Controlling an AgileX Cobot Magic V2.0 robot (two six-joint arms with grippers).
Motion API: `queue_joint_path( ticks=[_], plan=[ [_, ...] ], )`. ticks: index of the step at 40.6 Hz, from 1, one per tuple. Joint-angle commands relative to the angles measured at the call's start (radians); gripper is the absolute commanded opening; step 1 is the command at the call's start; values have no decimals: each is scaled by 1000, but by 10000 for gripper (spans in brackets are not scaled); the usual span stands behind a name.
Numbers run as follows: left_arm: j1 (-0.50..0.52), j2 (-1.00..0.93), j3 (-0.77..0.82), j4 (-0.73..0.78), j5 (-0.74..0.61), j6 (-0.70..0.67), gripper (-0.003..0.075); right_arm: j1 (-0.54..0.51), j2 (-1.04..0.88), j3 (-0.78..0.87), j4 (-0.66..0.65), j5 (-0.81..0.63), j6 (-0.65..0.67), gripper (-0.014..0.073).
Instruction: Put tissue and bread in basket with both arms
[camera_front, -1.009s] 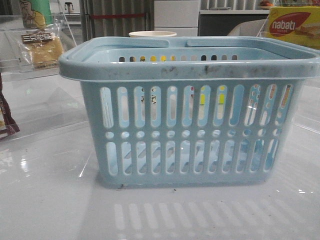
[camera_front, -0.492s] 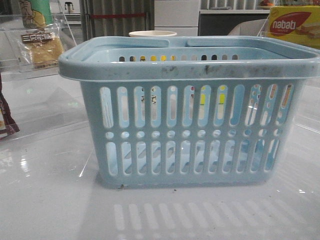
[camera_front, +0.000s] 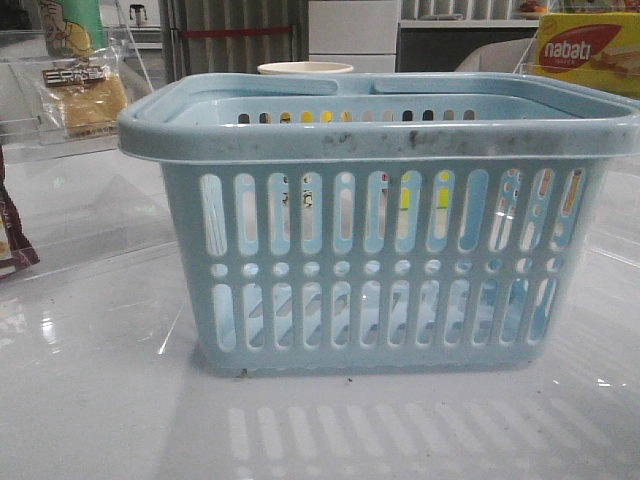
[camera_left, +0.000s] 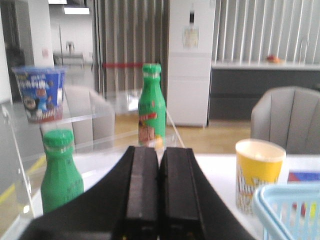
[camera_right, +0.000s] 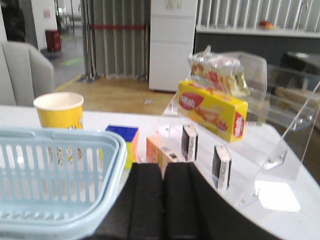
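The light-blue basket (camera_front: 380, 200) fills the middle of the front view; its corner shows in the left wrist view (camera_left: 292, 210) and its side in the right wrist view (camera_right: 55, 175). The bread (camera_front: 88, 98), a clear packet with a black label strip, leans on a clear shelf at the far left. Two small dark tissue packs (camera_right: 190, 142) (camera_right: 221, 166) stand on a clear shelf right of the basket. My left gripper (camera_left: 160, 149) is shut and empty, left of the basket. My right gripper (camera_right: 164, 165) is shut and empty, right of the basket. Neither arm shows in the front view.
A yellow paper cup (camera_right: 59, 110) stands behind the basket. Green bottles (camera_left: 61, 170) (camera_left: 151, 105) and a blue cup (camera_left: 40, 94) are on the left shelf. A nabati box (camera_right: 212, 110), an orange box (camera_right: 159, 152) and a blue-yellow cube (camera_right: 122, 142) are on the right. A dark snack bag (camera_front: 12, 240) is at the left edge.
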Motion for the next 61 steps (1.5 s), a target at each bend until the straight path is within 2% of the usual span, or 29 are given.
queue_joint_path(
  ticks=[1, 7, 12, 25, 28, 32, 34, 37, 52, 61],
  plan=[
    [-7, 70, -47, -6, 5, -8, 92, -3, 82, -51, -6, 28, -3, 26],
    [-7, 144, -47, -6, 95, -8, 92, -3, 170, -49, -6, 128, -3, 26],
    [-7, 196, -47, -8, 168, -8, 92, -3, 235, -49, -6, 158, -3, 26],
    [-7, 288, -47, -27, 215, -8, 106, -3, 328, -48, -6, 175, -3, 48],
    [-7, 299, -47, -27, 215, -8, 179, -3, 337, -48, -6, 176, -3, 145],
    [-7, 303, -47, -25, 215, -8, 353, -3, 346, -48, -6, 175, -3, 378],
    [-7, 307, -47, -15, 215, -8, 445, -3, 348, -48, -6, 176, -3, 466],
    [-7, 310, -47, -7, 215, -8, 503, -3, 351, -48, -6, 176, -3, 535],
    [-7, 310, -47, 15, 215, -8, 400, -7, 416, -47, -11, 176, 9, 541],
    [-7, 310, -47, 15, 215, -8, 337, -66, 524, -65, -14, 150, 35, 541]
  ],
)
